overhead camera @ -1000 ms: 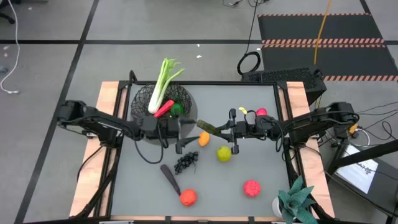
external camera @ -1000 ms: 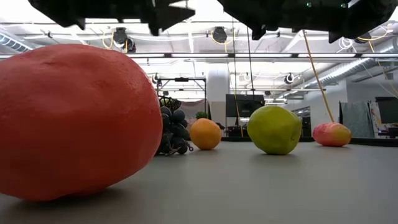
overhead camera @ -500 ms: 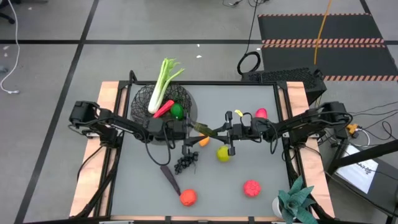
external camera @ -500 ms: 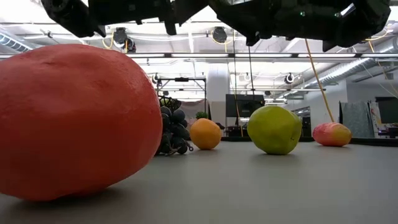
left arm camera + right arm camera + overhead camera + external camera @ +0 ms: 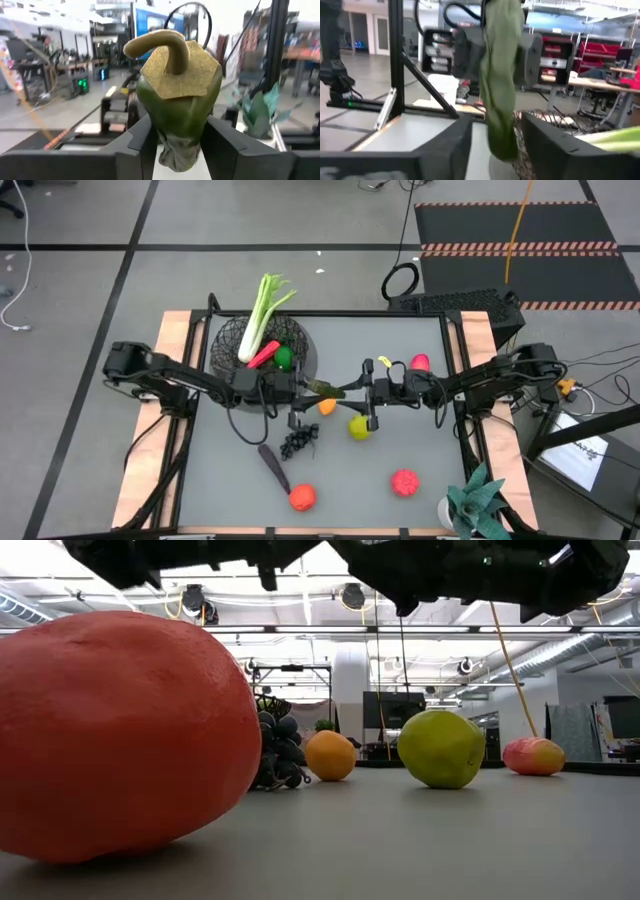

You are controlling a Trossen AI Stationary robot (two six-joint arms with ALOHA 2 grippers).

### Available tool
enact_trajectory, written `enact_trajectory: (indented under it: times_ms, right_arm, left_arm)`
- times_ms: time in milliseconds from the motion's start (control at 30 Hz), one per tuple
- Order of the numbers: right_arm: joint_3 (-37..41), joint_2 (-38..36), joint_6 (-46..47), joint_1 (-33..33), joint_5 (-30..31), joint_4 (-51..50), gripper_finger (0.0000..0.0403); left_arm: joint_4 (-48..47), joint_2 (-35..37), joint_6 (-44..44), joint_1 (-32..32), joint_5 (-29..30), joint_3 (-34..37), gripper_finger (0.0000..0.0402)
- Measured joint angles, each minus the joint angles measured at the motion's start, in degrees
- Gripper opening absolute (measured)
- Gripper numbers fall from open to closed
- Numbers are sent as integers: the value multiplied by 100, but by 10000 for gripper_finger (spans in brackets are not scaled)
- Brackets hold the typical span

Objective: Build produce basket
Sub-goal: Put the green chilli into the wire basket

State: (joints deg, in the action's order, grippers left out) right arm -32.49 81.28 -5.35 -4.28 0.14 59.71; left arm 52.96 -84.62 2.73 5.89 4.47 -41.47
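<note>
Mid-air handover above the table (image 5: 400, 340), seen from overhead. The left pincer (image 5: 300, 392) and the right pincer (image 5: 362, 392) are pointed at each other, with the cucumber (image 5: 330, 390) spanning the gap between them.

Left pincer – closed on the cucumber's stem end; in its wrist view the fruit (image 5: 177, 105) is pressed between both fingers (image 5: 135, 145).

Right pincer – parted around the other end; in its wrist view the cucumber (image 5: 501, 90) is seen between the fingers (image 5: 455, 145) with a slit of daylight on one side, so no grip is shown there.

The basket (image 5: 228, 340) is just behind the left pincer, with a leek (image 5: 258, 320) leaning out of it and a lime (image 5: 285, 359) inside. An orange (image 5: 327, 407) lies below the gap between the pincers, an apple (image 5: 358, 426) just before the right pincer, and grapes (image 5: 299, 442) before the left one. A mango (image 5: 420, 362) lies behind the right pincer's wrist.
</note>
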Motion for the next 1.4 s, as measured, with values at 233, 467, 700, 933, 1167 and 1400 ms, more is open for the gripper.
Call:
enact_trajectory:
  times_ms: [233, 467, 700, 933, 1167, 1400]
  right_arm:
    - [-2, -373, 11, -69, 0, -605, 244]
    - [-2, -571, 7, -69, 20, -1117, 262]
    - [-2, -571, -133, -69, 22, -1197, 262]
    - [-2, -569, -138, -69, 24, -1202, 262]
    - [-2, -569, -157, -69, 162, -1200, 262]
    - [-2, -569, -284, -65, 204, -1187, 262]
  left_arm:
    - [-2927, 1550, 184, 2, 765, 0, 125]
    - [-5680, 2767, -52, 0, 2297, 2, 120]
    - [-5663, 3632, -397, -237, 3359, 985, 123]
    - [-4267, 4268, -679, -1092, 2947, 2555, 124]
    - [-4135, 4380, -1180, -1644, 2250, 3080, 124]
    - [-4327, 4380, -1555, -1711, 2236, 3112, 147]
